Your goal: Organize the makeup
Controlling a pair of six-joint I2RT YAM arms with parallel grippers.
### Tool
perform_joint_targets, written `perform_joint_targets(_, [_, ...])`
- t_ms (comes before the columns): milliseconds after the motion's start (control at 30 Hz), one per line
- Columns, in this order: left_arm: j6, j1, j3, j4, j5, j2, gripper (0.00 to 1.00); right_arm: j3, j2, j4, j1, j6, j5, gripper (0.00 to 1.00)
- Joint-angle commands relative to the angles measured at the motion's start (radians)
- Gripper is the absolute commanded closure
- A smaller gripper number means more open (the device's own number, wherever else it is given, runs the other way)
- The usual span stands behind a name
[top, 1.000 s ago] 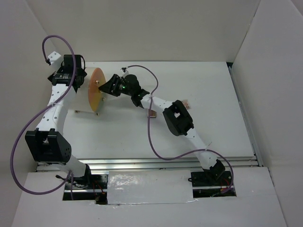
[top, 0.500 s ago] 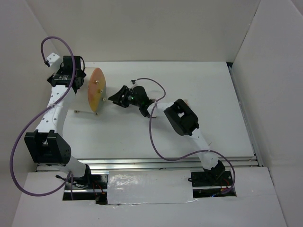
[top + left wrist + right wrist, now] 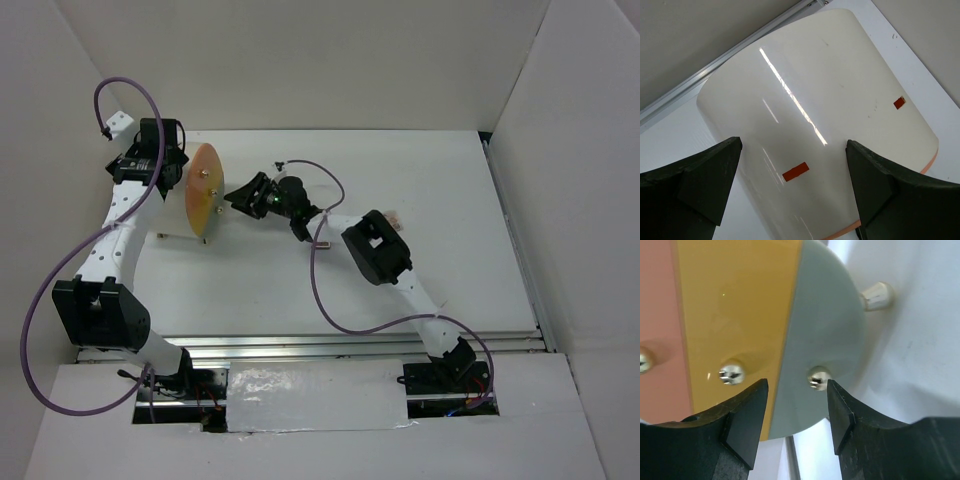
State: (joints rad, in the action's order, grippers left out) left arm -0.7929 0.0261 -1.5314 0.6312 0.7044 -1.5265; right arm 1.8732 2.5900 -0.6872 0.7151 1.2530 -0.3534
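Above the cylinder (image 3: 815, 100), L claw (image 3: 794, 146) is spread wide, but the glossy white wall is wider than the gap between its dark fingers. Neither finger is seen touching it. Cylinder lies w/ its axis level on the counter (image 3: 925, 75). Two small orange tags show on its wall, and a thin orange rim shows at the lower-right end. A metal rail (image 3: 740, 50) runs along the counter edge, upper left in that view.

From the top cam, L claw sits at the far-left of the counter, over the cylinder's back part. The round front (image 3: 205, 190) faces right, toward R claw, which hangs just beside it.

R wrist view: the front is split into pink, yellow and grey strips, each w/ a silver knob. R claw (image 3: 796, 390) is partly open, medium gap, holding nothing. The grey knob (image 3: 818, 378) sits between the tips, close to the right-hand finger; can't tell if they touch. The yellow knob (image 3: 732, 373) is just outside the other finger. A pale peg (image 3: 877, 294) sticks out past the grey edge.

Makeup: a pinkish card (image 3: 396, 217) shows, peeking out from behind R arm's elbow at mid-counter, partly hidden. It's well apart from the cylinder and both claws. Another small piece shows beneath R arm, near its wrist.
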Motion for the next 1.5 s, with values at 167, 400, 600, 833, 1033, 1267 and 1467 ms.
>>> perform_joint_targets(167, [-0.016, 0.003, 0.007, 0.007, -0.009, 0.032, 0.01, 0.115, 0.091, 0.0, 0.014, 0.059, -0.022, 0.42])
perform_joint_targets(400, [-0.019, 0.003, 0.007, 0.007, -0.017, 0.032, 0.01, 0.237, 0.162, 0.078, 0.023, 0.114, -0.021, 0.43])
perform_joint_targets(600, [-0.02, 0.001, 0.007, 0.005, -0.017, 0.032, 0.01, 0.26, 0.188, 0.081, 0.026, 0.164, -0.019, 0.44])
perform_joint_targets(833, [-0.02, 0.003, 0.008, 0.004, -0.019, 0.029, 0.01, 0.326, 0.226, 0.101, 0.041, 0.178, -0.027, 0.44])
perform_joint_targets(1033, [-0.022, 0.003, 0.008, 0.004, -0.019, 0.028, 0.01, 0.333, 0.242, 0.083, 0.044, 0.203, -0.03, 0.49])
perform_joint_targets(1267, [-0.023, 0.003, 0.011, 0.002, -0.02, 0.025, 0.01, 0.273, 0.217, -0.006, 0.044, 0.233, -0.036, 0.53])
perform_joint_targets(1467, [-0.023, 0.003, 0.013, -0.001, -0.02, 0.028, 0.01, 0.228, 0.188, -0.083, 0.044, 0.25, -0.062, 0.53])
